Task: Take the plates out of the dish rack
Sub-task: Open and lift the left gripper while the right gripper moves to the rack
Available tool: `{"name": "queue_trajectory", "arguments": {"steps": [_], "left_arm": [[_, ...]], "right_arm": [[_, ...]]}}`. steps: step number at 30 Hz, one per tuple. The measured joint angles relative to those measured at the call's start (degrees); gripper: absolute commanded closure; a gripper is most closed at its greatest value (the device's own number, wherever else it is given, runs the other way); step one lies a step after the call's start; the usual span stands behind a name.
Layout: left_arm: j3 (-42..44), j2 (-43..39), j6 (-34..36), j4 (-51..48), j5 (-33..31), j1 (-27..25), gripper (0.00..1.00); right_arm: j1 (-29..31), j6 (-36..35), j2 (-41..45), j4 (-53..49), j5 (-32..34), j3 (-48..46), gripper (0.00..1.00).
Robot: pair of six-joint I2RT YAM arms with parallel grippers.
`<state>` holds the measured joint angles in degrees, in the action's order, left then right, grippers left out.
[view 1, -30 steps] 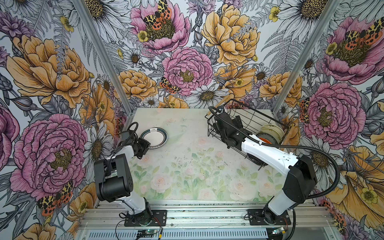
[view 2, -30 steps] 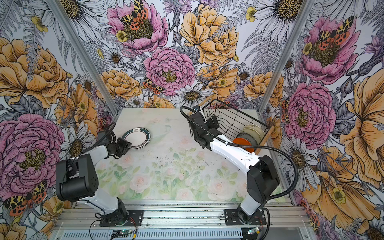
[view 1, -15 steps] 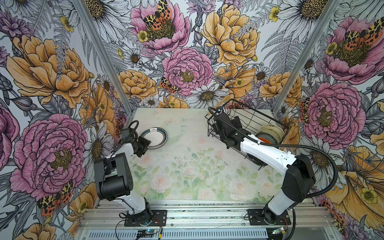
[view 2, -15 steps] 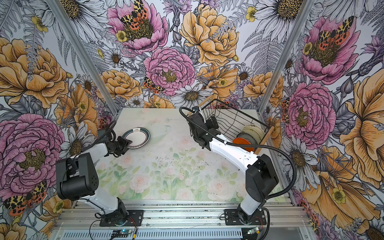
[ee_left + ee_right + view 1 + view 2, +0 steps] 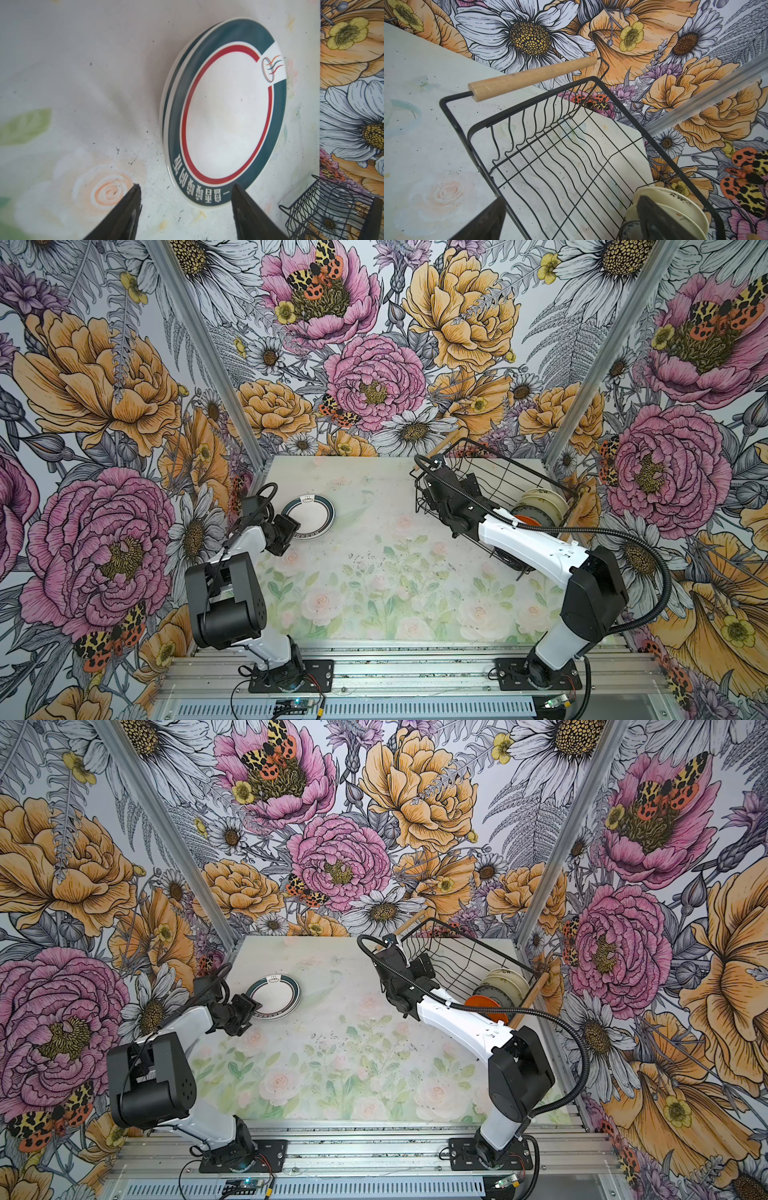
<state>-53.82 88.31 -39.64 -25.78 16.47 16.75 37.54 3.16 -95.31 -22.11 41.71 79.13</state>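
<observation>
Running diagonally, the dish rack [image 5: 505, 479] holds upright plates [image 5: 542, 504].

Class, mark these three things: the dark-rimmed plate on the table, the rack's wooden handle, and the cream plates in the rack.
dark-rimmed plate [image 5: 224, 116]: left wrist view, on its white centre.
wooden handle [image 5: 532, 78]: right wrist view, middle of the rod.
cream plates [image 5: 505, 979]: a top view, on a plate's face.

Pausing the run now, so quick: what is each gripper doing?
Left gripper: open, holding nothing; the plate lies beyond its fingers.
Right gripper: open, holding nothing.
</observation>
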Motion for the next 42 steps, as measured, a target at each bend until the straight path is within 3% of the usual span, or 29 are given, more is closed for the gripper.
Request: {"name": "queue_trajectory", "arguments": {"steps": [3,4,8,15,20,26,28,36,42], "left_arm": [[0.02,-6.19,1.68,-1.53,-0.9,0.0,0.14],[-0.02,-8.72,2.49,-2.01,-1.27,0.0,0.02],[-0.63,-15.15,4.22,-3.61,-2.71,0.07,0.01],[-0.72,-17.49,6.69,-5.53,-3.63,-0.52,0.01],[-3.26,-17.51,9.05,-7.37,-5.64,-8.41,0.01],[-8.85,-18.18,12.7,-7.17,-10.36,-23.91,0.01],[-9.35,-18.73,13.29,-6.38,-11.41,-26.64,0.01],[-8.24,-19.91,14.64,-1.75,-12.24,-29.33,0.01],[-4.44,-23.65,14.8,2.54,-12.2,-30.05,0.01]], "right_arm": [[-1.16,-0.79,0.04,0.0,-3.5,0.0,0.01],[-2.01,-1.49,0.2,-0.04,-5.57,0.0,0.01],[-7.61,-4.66,2.71,-1.29,-16.15,-0.33,0.01],[-25.46,-13.31,10.47,-11.72,-41.55,0.87,0.01],[-35.17,-18.84,12.28,-18.64,-51.49,1.66,0.01],[-38.36,-21.29,12.31,-25.35,-52.94,2.58,0.02],[-38.36,-21.55,12.37,-27.39,-52.83,2.58,0.03],[-38.75,-21.64,19.82,-32.33,-52.76,-1.16,0.07],[-38.75,-19.34,22.47,-33.86,-52.92,-4.81,0.19]]}}
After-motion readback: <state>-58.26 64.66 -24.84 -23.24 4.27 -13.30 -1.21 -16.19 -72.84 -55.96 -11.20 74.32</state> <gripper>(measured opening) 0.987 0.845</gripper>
